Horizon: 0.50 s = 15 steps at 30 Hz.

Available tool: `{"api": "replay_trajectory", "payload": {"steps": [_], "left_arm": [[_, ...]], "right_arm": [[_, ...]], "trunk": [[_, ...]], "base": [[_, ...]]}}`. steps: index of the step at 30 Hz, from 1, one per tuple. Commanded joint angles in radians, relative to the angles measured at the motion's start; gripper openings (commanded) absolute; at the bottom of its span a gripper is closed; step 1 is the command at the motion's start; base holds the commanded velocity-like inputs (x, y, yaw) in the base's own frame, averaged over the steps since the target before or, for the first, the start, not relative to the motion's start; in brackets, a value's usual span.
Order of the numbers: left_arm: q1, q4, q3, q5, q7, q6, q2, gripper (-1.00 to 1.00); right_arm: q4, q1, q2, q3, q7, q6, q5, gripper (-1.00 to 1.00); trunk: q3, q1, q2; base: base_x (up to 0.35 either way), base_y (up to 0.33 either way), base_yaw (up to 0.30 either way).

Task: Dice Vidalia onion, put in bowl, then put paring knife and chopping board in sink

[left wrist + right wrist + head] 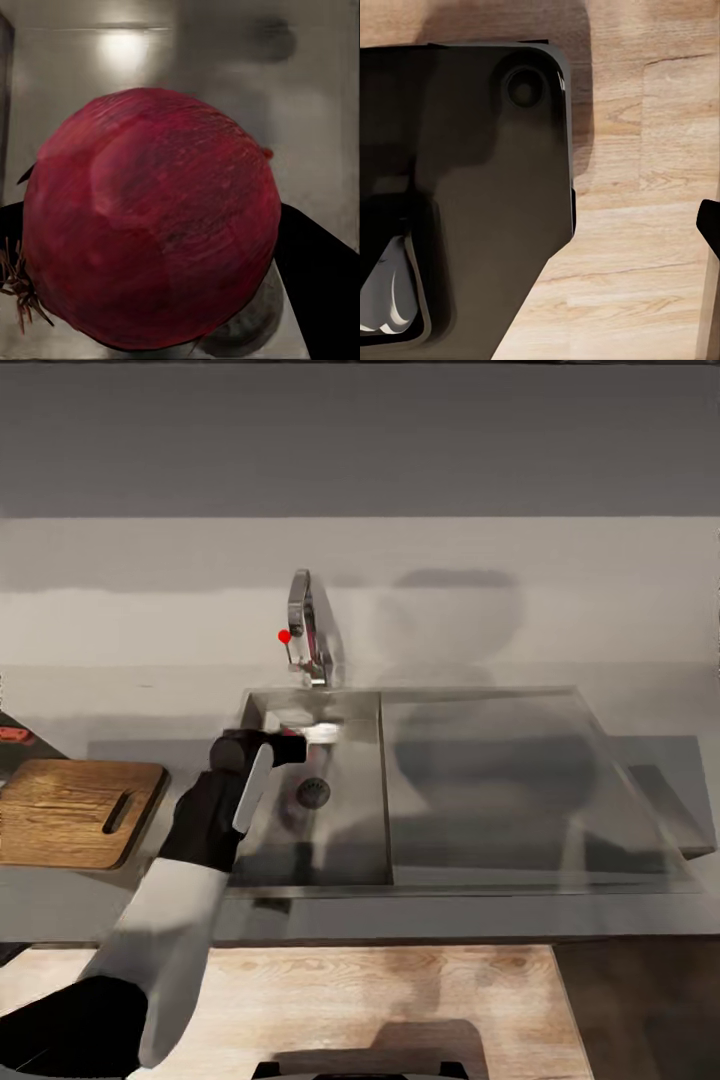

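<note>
at the far left edge of the head view a red-orange knife handle [12, 735] poked into the frame, lying just above the rectangular brown wooden chopping board with rounded corners and a slot handle [70, 810], which sat at the middle left on the long grey brushed-metal countertop [120, 700]. to the right of the board, the robot's white and black left arm rose from the lower left corner, and its left gripper [290, 745] reached into the upper part of the rectangular stainless-steel sink [350, 860] just left of centre. a small patch of red showed at the gripper tip, above the round dark drain [313, 792]. the curved chrome faucet [308, 625] with its tiny red knob [284, 635] stood above the basin at centre, and the flat drainboard wing [520, 780] spread over the right half of the frame.

in the left wrist view the big dark pinkish-red round vidalia onion [154, 221] took up the middle of the frame, with black fingers [319, 277] pressed against its left and right sides (the jaws stood spread as wide as the bulb and gripped it), above the steel sink floor.

in the right wrist view a glossy black part of the robot's body [487, 195] covered the left half, over pale wooden floor planks [645, 225] on the right. a dark piece of the right gripper [711, 225] showed at the right edge; how far open it stood could not be told.
</note>
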Motion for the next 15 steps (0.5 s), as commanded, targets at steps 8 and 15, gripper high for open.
{"api": "replay_trajectory", "payload": {"steps": [8,15], "left_arm": [[0.266,-0.345,-0.112,-0.001,0.010,0.044,0.036,-1.00],[0.305,-0.359,-0.118,-0.001,0.010,0.044,0.040,-1.00]], "right_arm": [[-0.001,0.000,0.001,-0.009,0.007,-0.003,0.004,1.00],[-0.001,0.000,0.001,-0.009,0.007,-0.003,0.004,1.00]], "trunk": [[0.011,0.001,-0.001],[0.022,0.001,-0.001]], "base": [[-0.028,0.000,0.000],[-0.133,0.000,0.000]]}}
